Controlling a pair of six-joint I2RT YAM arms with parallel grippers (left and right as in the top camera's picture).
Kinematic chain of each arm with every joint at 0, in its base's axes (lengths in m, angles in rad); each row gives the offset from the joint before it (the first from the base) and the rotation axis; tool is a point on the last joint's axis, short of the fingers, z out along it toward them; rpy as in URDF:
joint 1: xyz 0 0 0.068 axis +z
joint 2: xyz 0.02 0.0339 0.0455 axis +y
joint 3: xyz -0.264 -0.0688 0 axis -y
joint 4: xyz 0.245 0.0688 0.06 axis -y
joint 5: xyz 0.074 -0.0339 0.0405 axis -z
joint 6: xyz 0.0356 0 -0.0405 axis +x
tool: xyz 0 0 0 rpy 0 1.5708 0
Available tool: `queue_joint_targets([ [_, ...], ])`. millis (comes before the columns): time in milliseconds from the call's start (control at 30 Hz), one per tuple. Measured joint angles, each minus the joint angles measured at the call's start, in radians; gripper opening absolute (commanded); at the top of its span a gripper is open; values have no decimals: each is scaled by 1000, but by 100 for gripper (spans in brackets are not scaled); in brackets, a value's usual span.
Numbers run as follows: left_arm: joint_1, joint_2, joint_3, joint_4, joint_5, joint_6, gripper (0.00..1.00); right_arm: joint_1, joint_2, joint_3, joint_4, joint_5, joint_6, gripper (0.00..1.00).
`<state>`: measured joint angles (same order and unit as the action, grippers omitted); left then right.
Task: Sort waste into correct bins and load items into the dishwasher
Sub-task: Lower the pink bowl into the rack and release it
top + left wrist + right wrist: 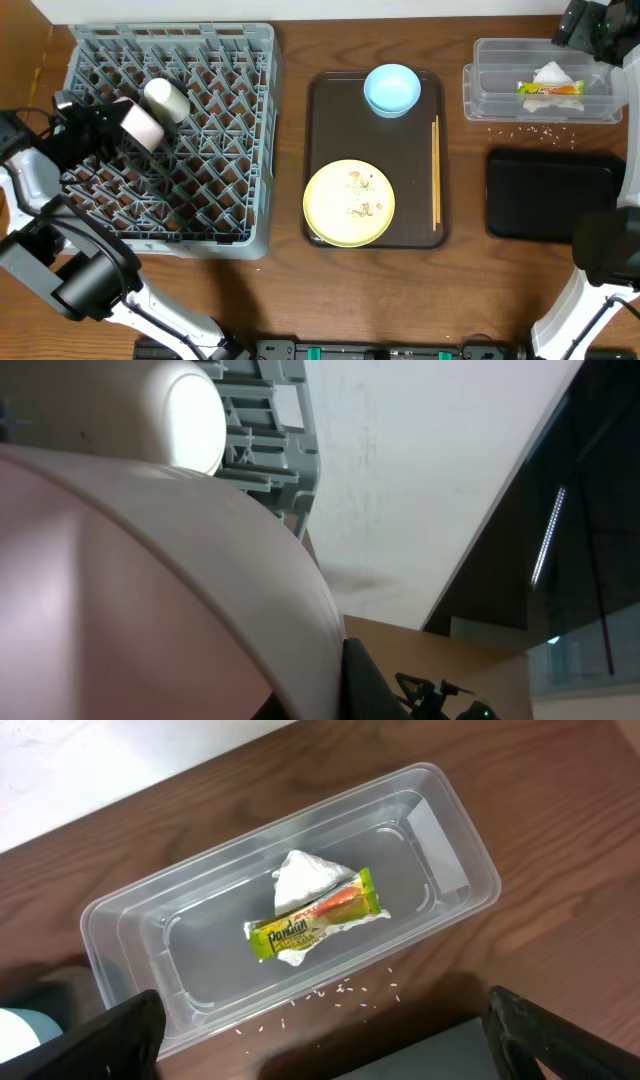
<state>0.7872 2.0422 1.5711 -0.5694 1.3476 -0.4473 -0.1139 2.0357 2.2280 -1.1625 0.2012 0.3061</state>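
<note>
left arm gripping bowl over rack, right arm spread over tub

surface: brown wood table (280,300). left wrist view alone shows the room: white wall (420,480) and dark glass pane (590,540).

left: grey dish rack (215,150) with white cup (167,98) on its side among the pegs. left gripper (108,125) is clamped on the white bowl (140,126), just beside the cup. the wrist view is mostly bowl wall, with cup and rack behind.

centre: brown tray (320,150) carries light blue bowl (392,88), yellow plate (349,203), chopsticks (436,175).

right: clear tub (480,90) holds napkin (305,880) and wrapper (315,920), touching. crumbs (530,128) lie on the table by the tub. black tray (555,193) is nearer. right gripper (325,1020) has its fingers spread wide, holding nothing. the wrapper's print is readable only from the wrist.
</note>
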Motion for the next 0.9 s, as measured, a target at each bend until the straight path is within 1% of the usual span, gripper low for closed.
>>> queue_joint_targets([
  [67,5,0,0,-4,4,4,8,0,0,0,0,0,0,99],
  [100,9,0,0,-6,5,4,10,0,0,0,0,0,0,99],
  [133,14,0,0,-8,7,7,16,0,0,0,0,0,0,99],
  [200,25,0,0,-14,-2,13,36,0,0,0,0,0,0,99],
  [267,43,0,-2,-24,-27,9,47,0,0,0,0,0,0,99],
  [300,53,2,-3,-29,-40,8,49,0,0,0,0,0,0,99],
  [500,98,2,-5,-86,-127,25,50,0,0,0,0,0,0,99],
  [633,113,2,-6,-146,-225,37,50,0,0,0,0,0,0,99],
  [767,122,-27,-8,-213,-371,53,50,0,0,0,0,0,0,99],
  [833,123,-74,-10,-243,-463,56,49,0,0,0,0,0,0,99],
  [900,122,-143,-11,-269,-554,57,43,0,0,0,0,0,0,99],
])
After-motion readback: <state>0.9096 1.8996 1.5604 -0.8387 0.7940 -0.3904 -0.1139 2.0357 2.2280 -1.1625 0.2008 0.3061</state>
